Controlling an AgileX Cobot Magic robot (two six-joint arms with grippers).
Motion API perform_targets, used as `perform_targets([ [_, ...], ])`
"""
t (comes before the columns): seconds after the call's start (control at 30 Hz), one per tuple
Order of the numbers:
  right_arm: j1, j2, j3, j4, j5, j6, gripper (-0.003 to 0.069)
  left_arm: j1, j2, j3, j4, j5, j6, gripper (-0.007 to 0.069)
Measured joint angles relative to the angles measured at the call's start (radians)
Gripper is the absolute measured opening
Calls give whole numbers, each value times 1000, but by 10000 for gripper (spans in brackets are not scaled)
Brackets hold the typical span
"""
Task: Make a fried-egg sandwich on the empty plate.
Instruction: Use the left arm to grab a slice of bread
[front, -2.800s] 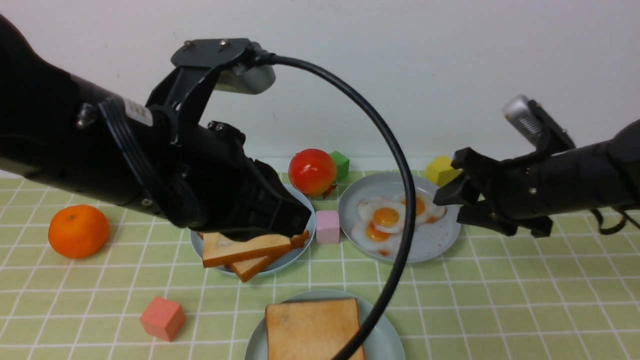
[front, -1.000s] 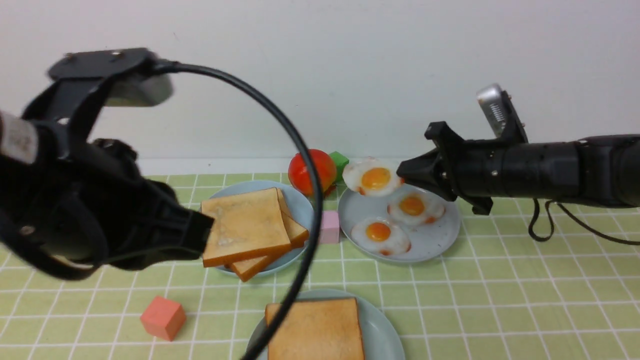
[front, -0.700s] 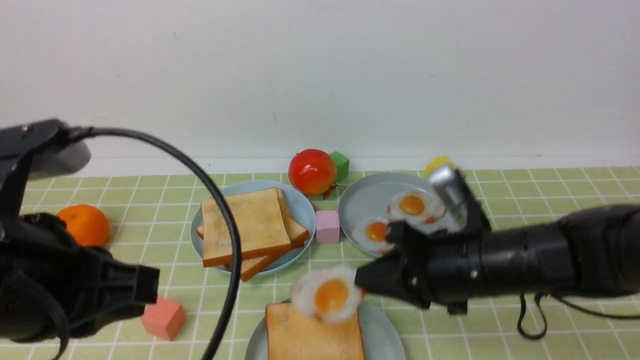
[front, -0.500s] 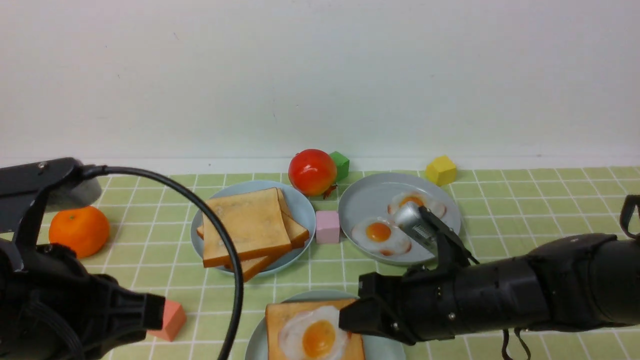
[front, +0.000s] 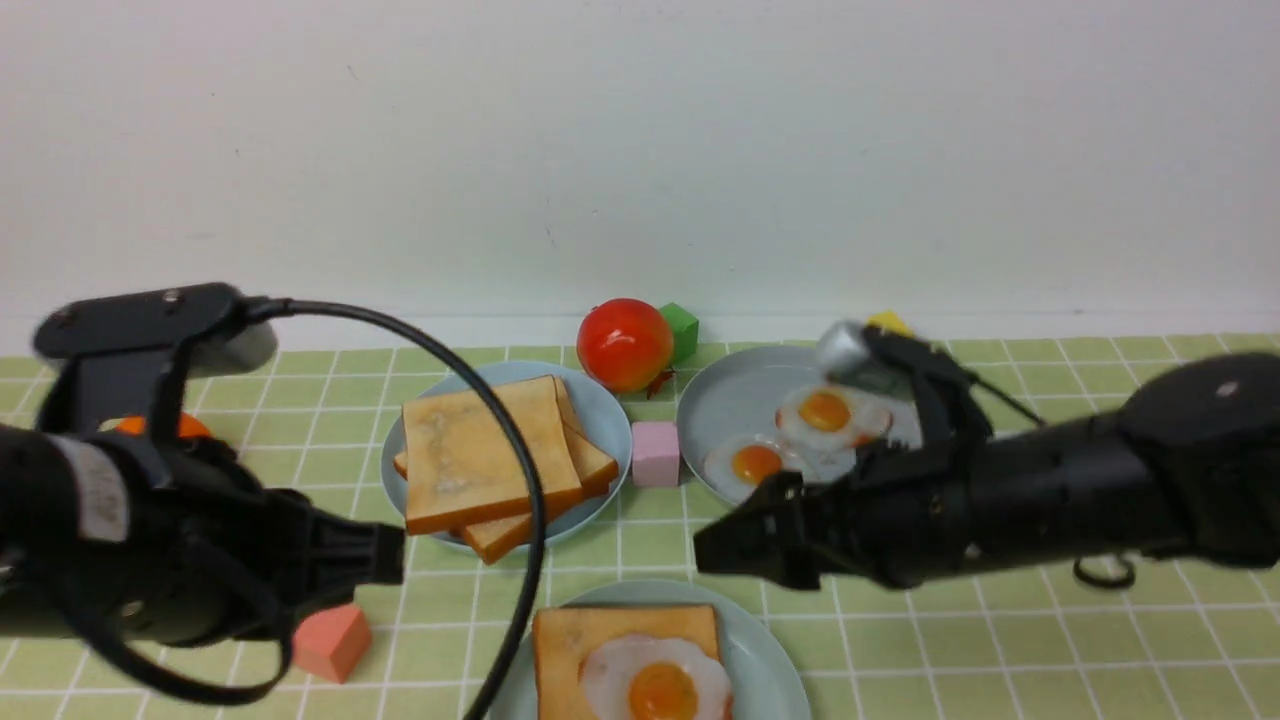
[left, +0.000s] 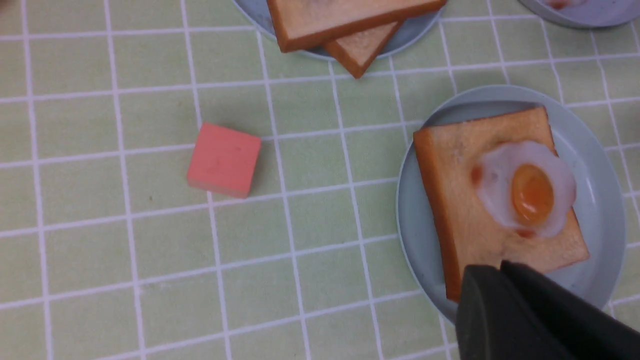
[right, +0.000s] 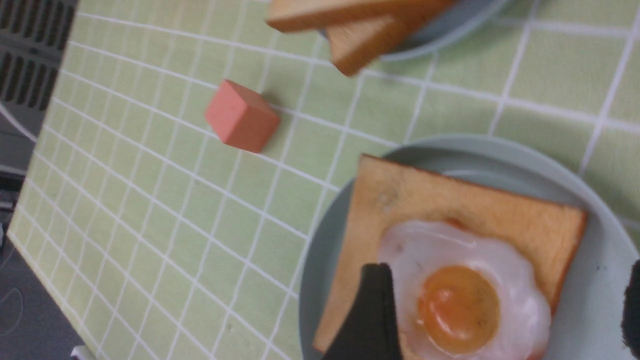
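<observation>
The plate (front: 765, 665) at the table's front edge holds one toast slice (front: 590, 640) with a fried egg (front: 655, 688) lying on it. In the right wrist view, my right gripper (right: 505, 270) is open, its fingers wide apart on either side of the egg (right: 460, 295) without touching it. From the front it hovers just behind and right of the plate (front: 715, 550). My left gripper (front: 385, 555) is shut and empty, left of the plate. Its tip (left: 500, 270) sits over the near corner of the toast (left: 460, 200) in the left wrist view.
Behind are a plate (front: 610, 420) of stacked toast slices (front: 490, 455) and a plate (front: 730, 400) with two more fried eggs. Around them lie a tomato (front: 623, 343), green cube (front: 680, 328), pink cube (front: 655, 452), yellow cube (front: 888, 322), coral cube (front: 330, 640) and a half-hidden orange (front: 150, 425).
My right gripper carried the egg from the back plate to the toast, opened, let it go and rose away. The left arm shifted left and down.
</observation>
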Motion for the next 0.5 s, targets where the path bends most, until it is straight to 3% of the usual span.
perform_targets([
  [0.17,-11,-145,-246,-707,259,507,638,18,228,-51,-17,-35,-11,39],
  [0.3,3,-264,-313,-1101,363,821,567,111,358,-149,-144,11,85,39],
  [0.4,22,-387,-282,-1217,373,921,472,226,430,-214,-308,18,175,51],
  [0.5,49,-484,-219,-1207,349,917,327,315,478,-259,-410,27,246,84],
])
